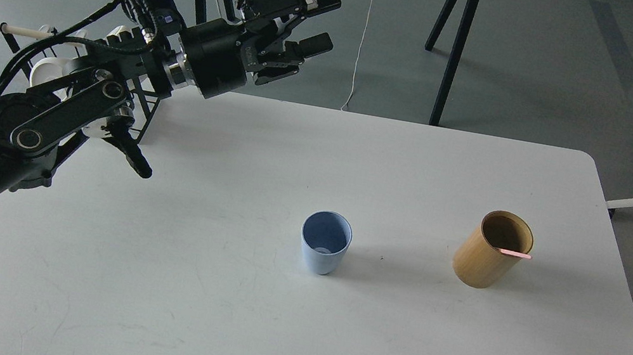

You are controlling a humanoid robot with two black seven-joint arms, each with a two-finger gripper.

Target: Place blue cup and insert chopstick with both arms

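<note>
Blue cup [323,251] stands well apart from open, empty left jaws

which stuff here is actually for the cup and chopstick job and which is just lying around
For the job: blue cup upright on the table; pink chopstick in the bamboo holder; left gripper, open.

Lying about: white mugs and wooden rod behind the arm.

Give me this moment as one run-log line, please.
left gripper: open, raised, empty | blue cup: upright on table | chopstick: in bamboo cylinder
</note>
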